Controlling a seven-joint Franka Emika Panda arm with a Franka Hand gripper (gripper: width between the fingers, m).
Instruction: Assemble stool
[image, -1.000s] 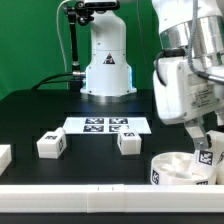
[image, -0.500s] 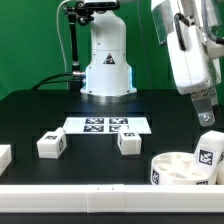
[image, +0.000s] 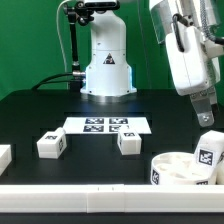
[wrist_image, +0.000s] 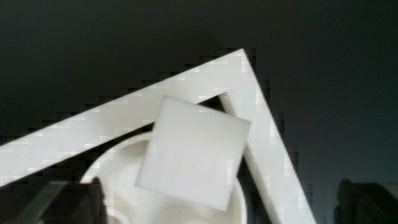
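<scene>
The round white seat (image: 178, 170) lies at the front on the exterior view's right. A tagged white leg (image: 208, 155) leans tilted at its right rim. My gripper (image: 206, 118) hangs open just above the leg, apart from it. In the wrist view the leg (wrist_image: 187, 160) shows as a large pale block over the seat (wrist_image: 121, 168), between my gripper's (wrist_image: 214, 205) dark, wide-apart fingers (wrist_image: 63, 200). Two more tagged legs (image: 51, 144) (image: 128, 142) lie on the black table. Another white part (image: 4, 155) is at the left edge.
The marker board (image: 105, 125) lies flat in the middle of the table. A plain white bar (image: 90, 193) runs along the front edge. Two plain white bars (wrist_image: 240, 90) meet in a corner around the seat. The robot base (image: 107, 60) stands behind.
A second ago my gripper was low around the leg at the seat. It has since risen and left the leg leaning there. Nothing moved in the last half second.
</scene>
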